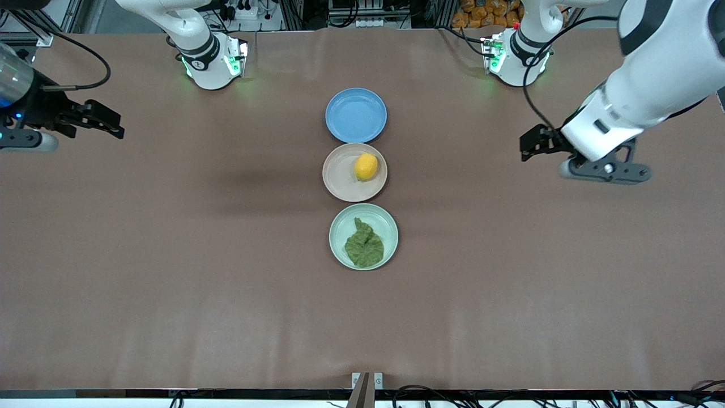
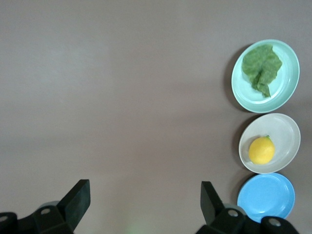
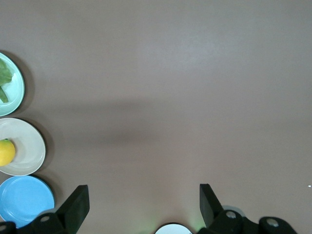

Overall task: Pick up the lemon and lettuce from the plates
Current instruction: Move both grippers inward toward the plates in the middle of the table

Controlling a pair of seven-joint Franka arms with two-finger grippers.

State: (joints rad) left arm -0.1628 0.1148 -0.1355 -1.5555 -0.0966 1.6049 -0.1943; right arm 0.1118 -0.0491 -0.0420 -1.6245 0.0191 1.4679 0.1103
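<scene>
The lemon (image 1: 366, 166) lies on the beige-pink plate (image 1: 340, 181) at the table's middle. The lettuce (image 1: 363, 245) lies on the mint green plate (image 1: 340, 226), nearer the front camera. My left gripper (image 1: 529, 146) hangs open and empty over bare table toward the left arm's end. My right gripper (image 1: 113, 122) hangs open and empty over bare table toward the right arm's end. The left wrist view shows its gripper (image 2: 145, 200), the lettuce (image 2: 262, 68) and the lemon (image 2: 262, 150). The right wrist view shows its gripper (image 3: 144, 202), the lemon (image 3: 6, 152) and a part of the lettuce (image 3: 4, 80) at the frame's edge.
An empty blue plate (image 1: 355, 115) stands next to the beige-pink plate, farther from the front camera. The three plates form one line. The arms' bases (image 1: 212, 62) (image 1: 512, 56) stand at the table's back edge. Brown table spreads wide around the plates.
</scene>
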